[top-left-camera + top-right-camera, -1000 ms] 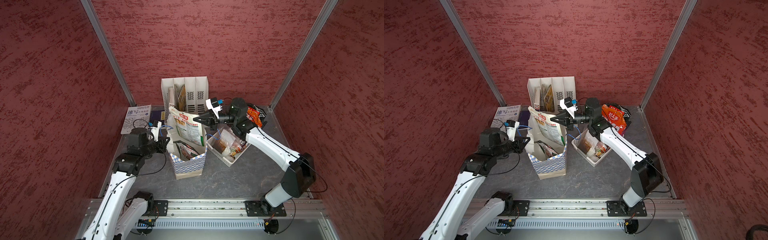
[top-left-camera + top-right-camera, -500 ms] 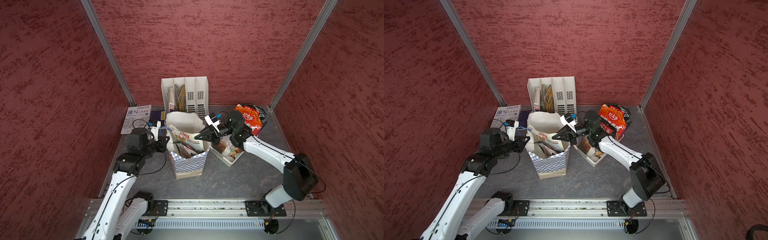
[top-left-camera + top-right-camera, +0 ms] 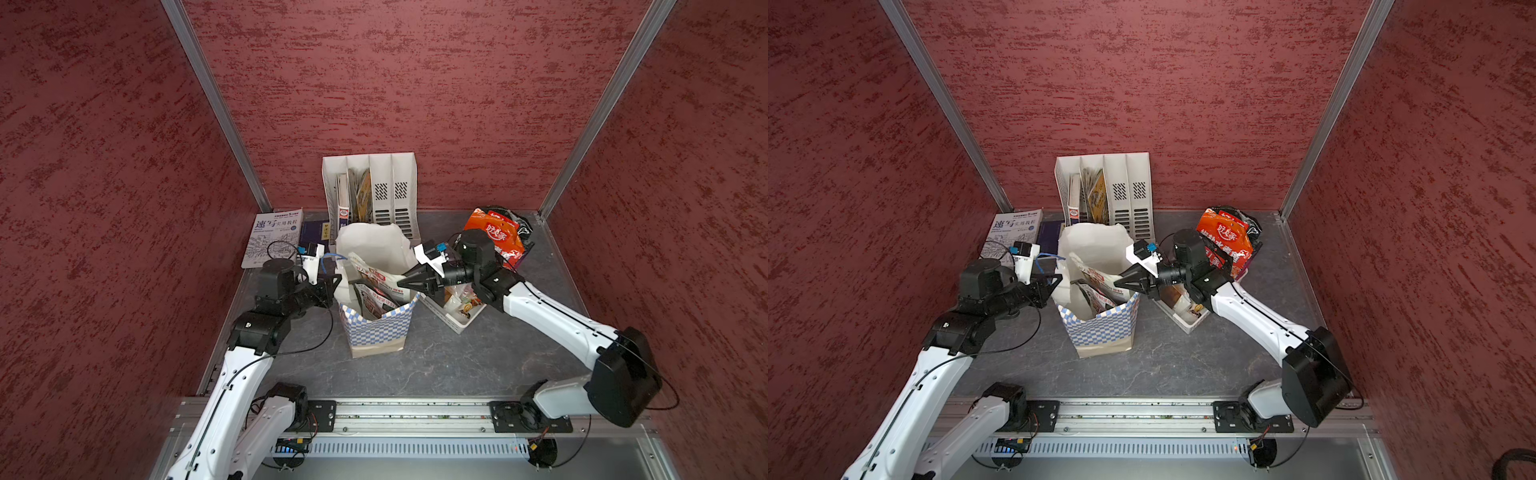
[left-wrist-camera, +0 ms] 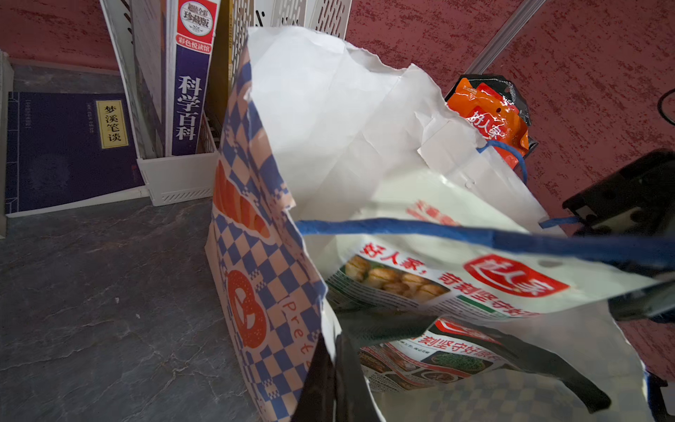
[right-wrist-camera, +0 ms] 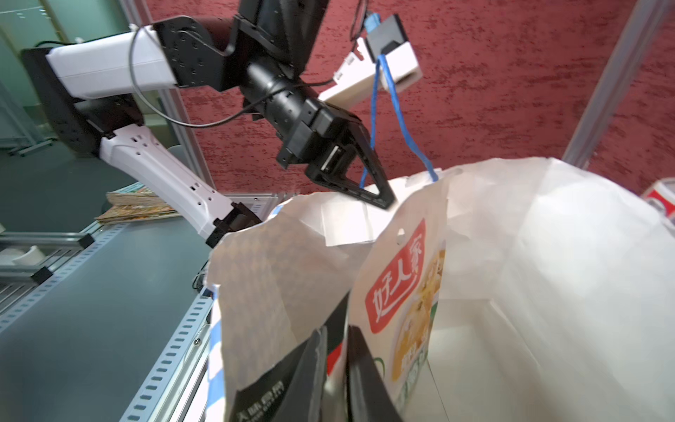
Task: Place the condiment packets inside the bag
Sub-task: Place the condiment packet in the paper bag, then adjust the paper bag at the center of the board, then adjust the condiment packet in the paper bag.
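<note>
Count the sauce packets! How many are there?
At least 4 I can see: a white packet and a darker packet under it in the bag, an orange packet behind the basket, a black one behind that. More may be hidden.

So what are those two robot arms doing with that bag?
They are packing condiment packets into the checked paper bag. The left gripper pinches the bag's rim, keeping its mouth open. The right gripper is at the mouth, right by a white packet that stands inside the bag above another packet. I can't tell if it has let go. An orange-red packet sits outside the bag, near the white basket.
</note>
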